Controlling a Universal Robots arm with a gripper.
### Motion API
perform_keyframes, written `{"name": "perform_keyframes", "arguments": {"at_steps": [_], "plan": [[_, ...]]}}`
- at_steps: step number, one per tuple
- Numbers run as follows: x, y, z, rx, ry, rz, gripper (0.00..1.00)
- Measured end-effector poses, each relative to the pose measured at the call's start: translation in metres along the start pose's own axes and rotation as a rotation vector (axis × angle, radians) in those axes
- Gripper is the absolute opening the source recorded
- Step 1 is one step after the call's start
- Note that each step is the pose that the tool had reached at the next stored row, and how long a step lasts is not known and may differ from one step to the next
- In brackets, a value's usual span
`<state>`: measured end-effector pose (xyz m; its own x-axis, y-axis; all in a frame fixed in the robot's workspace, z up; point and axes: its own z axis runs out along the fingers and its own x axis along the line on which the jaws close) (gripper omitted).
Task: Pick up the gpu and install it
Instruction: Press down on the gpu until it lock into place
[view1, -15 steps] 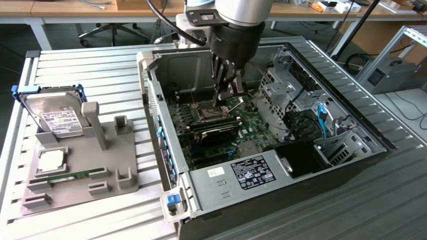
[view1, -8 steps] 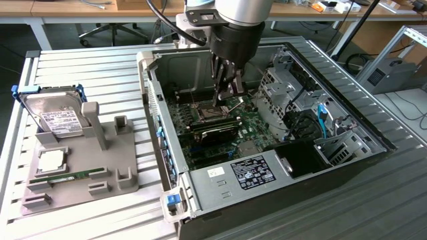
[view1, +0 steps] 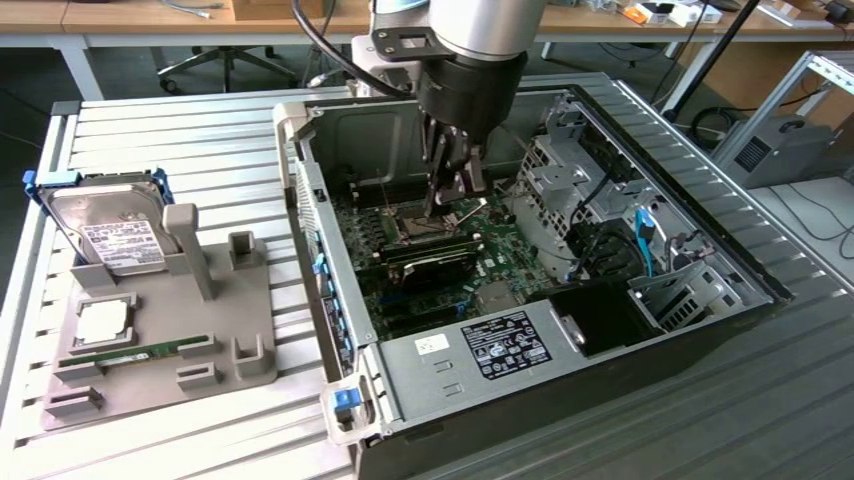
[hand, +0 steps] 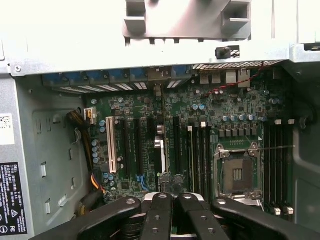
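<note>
Inside the open computer case (view1: 587, 300), the pincer (view1: 454, 195) stands closed and narrow over the gpu (view1: 430, 262) seated on the motherboard (hand: 220, 125), case walls close around

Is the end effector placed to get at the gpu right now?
Likely yes: the end effector hangs just above the gpu, which stands on edge on the motherboard in the open case; nothing sits between them.

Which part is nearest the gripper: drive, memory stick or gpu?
The gpu, the dark card inside the case under the gripper; the other two sit outside on the grey stand.
</note>
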<state>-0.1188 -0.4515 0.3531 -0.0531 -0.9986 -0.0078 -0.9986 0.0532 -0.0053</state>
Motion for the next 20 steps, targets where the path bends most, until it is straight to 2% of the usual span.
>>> {"name": "perform_keyframes", "arguments": {"at_steps": [10,12,17,19,20], "plan": [[0.0,0.0001,0.0092,0.0,0.0,0.0,0.11],[0.0,0.0001,0.0144,-0.0001,0.0002,0.0,0.11],[0.0,0.0001,0.0146,0.0,0.0,0.0,0.11],[0.0,0.0001,0.021,0.0,0.0001,0.0,0.11],[0.0,0.0001,0.0211,0.0,0.0,0.0,0.11]]}}
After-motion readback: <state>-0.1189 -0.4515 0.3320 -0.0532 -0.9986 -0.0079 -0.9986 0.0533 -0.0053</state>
